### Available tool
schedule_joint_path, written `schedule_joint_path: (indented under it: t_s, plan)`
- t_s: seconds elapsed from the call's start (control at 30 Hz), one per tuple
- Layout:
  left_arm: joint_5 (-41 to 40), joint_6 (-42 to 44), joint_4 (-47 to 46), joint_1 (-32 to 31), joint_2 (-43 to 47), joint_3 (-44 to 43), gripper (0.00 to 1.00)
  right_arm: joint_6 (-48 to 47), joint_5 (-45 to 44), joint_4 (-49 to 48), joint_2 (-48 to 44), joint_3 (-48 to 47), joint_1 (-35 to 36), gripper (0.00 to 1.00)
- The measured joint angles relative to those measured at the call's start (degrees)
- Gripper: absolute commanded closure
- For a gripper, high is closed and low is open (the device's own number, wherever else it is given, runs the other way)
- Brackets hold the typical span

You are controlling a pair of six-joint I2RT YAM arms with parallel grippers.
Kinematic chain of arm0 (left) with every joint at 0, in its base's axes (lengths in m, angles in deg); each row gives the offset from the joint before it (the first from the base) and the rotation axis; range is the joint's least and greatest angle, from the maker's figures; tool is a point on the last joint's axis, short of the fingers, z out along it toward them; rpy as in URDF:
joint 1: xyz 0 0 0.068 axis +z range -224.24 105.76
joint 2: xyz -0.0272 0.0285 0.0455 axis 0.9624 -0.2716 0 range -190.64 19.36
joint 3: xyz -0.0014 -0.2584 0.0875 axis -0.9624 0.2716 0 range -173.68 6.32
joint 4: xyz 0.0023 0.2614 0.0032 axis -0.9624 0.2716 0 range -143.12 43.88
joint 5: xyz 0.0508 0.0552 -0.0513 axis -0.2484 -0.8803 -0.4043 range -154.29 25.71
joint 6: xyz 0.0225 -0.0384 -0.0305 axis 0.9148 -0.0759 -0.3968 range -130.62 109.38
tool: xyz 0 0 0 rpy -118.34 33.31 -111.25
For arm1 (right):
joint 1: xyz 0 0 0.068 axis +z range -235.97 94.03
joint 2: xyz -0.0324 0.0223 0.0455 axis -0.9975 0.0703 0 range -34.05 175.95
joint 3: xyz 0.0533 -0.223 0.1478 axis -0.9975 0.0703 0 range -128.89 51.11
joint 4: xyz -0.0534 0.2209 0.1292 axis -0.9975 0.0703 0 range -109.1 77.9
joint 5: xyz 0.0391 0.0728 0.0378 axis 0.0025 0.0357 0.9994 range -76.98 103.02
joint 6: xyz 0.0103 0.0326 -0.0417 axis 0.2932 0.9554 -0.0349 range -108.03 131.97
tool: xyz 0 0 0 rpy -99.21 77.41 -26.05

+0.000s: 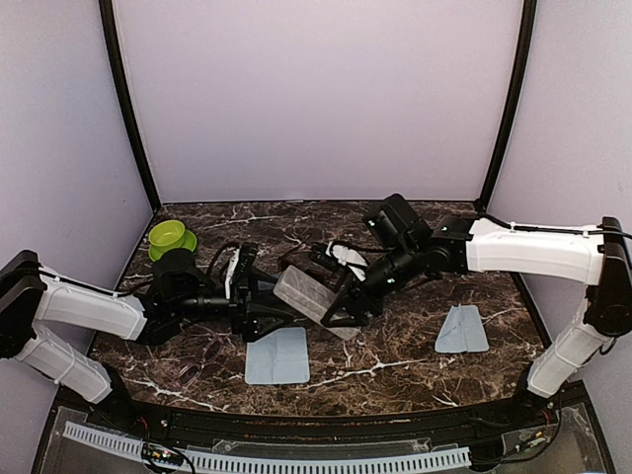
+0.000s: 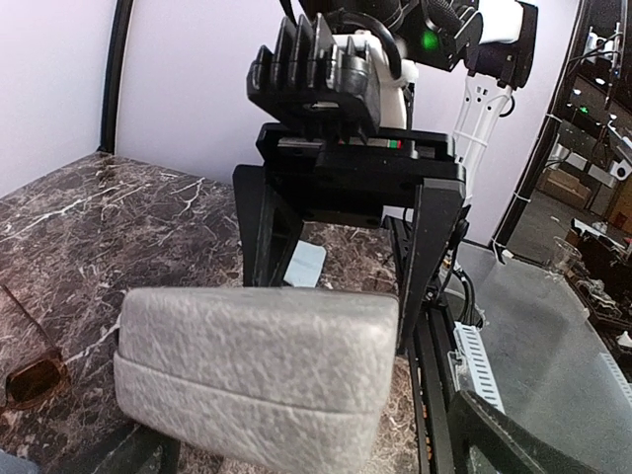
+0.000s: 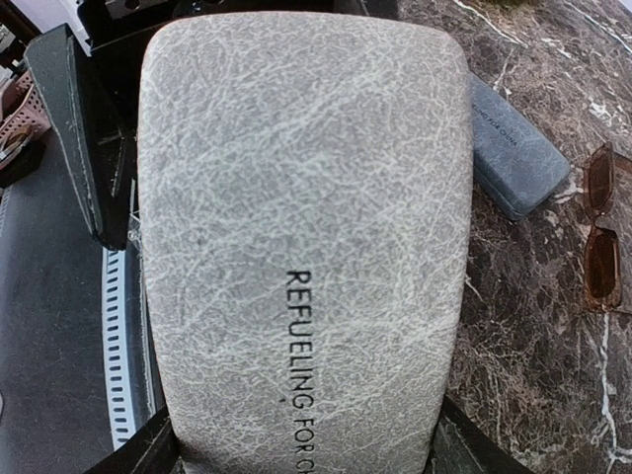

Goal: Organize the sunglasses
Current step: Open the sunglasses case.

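Note:
A grey textured case (image 1: 308, 294) hangs above the table between the two arms. My right gripper (image 3: 306, 446) is shut on it, one black finger on each long side, and shows in the left wrist view as well (image 2: 346, 259). My left gripper (image 2: 316, 449) is open wide, and the case's other end (image 2: 257, 360) sits between its fingers (image 2: 499, 434) with a gap on the right side. One pair of sunglasses (image 3: 600, 229) with reddish-brown lenses lies flat on the marble, seen also in the left wrist view (image 2: 35, 380).
A blue-grey case (image 3: 513, 148) lies on the table beside the sunglasses. Two light-blue cloths lie flat, one at the near middle (image 1: 277, 355) and one to the right (image 1: 461, 329). A green bowl (image 1: 170, 237) stands at the back left.

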Motion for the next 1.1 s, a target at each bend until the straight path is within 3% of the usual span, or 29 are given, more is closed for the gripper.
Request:
schedule_joint_path:
  t_s: [0.2, 0.63, 0.83, 0.9, 1.03, 1.1]
  plan:
    - [1.60, 0.00, -0.46, -0.02, -1.68, -1.22, 0.03, -0.61, 1.36, 0.61, 0.07, -0.37, 0.61, 0.60]
    - [6.27, -1.31, -2.14, 0.00, -3.76, -2.80, 0.31, -1.97, 3.52, 1.68, 0.22, -0.66, 1.51, 0.61]
    - [7.13, -1.97, -2.56, 0.02, -4.00, -2.80, 0.53, -2.38, 3.76, 1.97, 0.22, -0.66, 1.51, 0.58]
    - [7.19, -1.99, -2.58, 0.02, -4.07, -2.80, 0.66, -2.38, 3.76, 2.01, 0.22, -0.66, 1.51, 0.54]
    - [7.39, -1.99, -2.56, 0.02, -4.09, -2.80, 1.00, -2.25, 3.61, 2.01, 0.22, -0.66, 1.55, 0.44]
    - [7.54, -1.97, -2.54, 0.07, -4.09, -2.80, 1.00, -2.08, 3.56, 1.97, 0.22, -0.66, 1.60, 0.37]
